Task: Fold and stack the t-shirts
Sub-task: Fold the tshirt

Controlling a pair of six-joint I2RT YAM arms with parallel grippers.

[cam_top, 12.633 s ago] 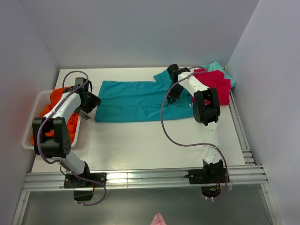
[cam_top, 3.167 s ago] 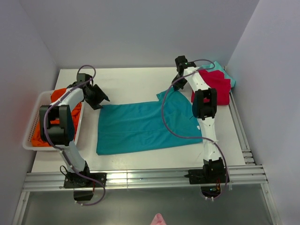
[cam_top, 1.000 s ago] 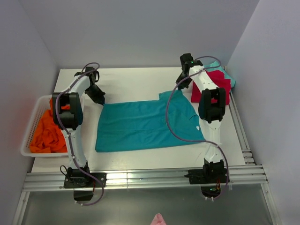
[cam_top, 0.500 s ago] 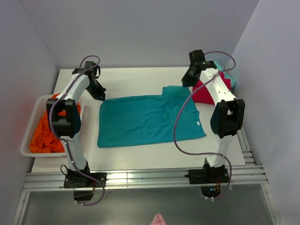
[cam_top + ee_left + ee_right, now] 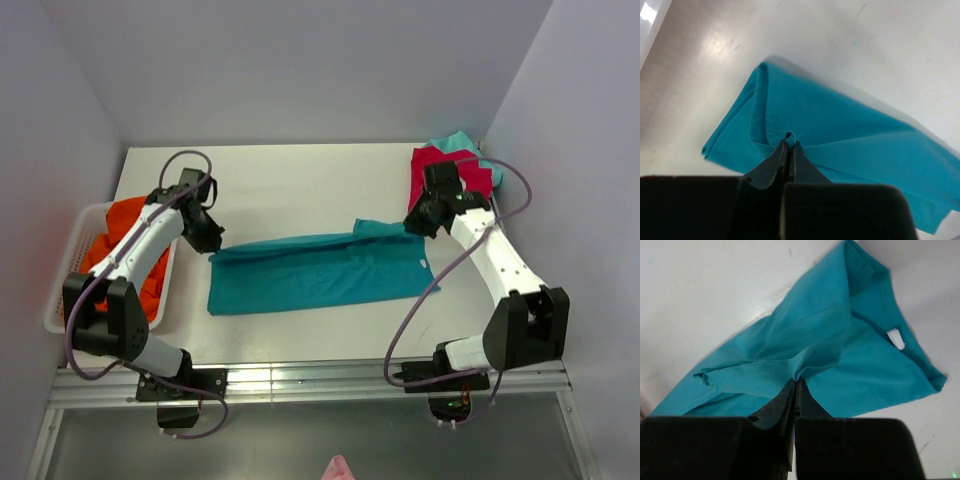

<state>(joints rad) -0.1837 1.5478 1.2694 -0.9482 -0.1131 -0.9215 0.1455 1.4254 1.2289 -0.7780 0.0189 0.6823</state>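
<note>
Your left hand (image 5: 789, 142) and right hand (image 5: 796, 377), both pinched on cloth, have pulled the far edge of the teal-blue t-shirt (image 5: 320, 275) nearer. You look mid-fold: lay it on the hem beneath them, then release.

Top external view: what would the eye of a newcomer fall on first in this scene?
First comes the teal-blue t-shirt, spread across the middle of the table, with the left gripper and the right gripper each pinching its far edge. Next, the orange t-shirt in the white basket at the left, and the red t-shirt in the far right corner.
</note>
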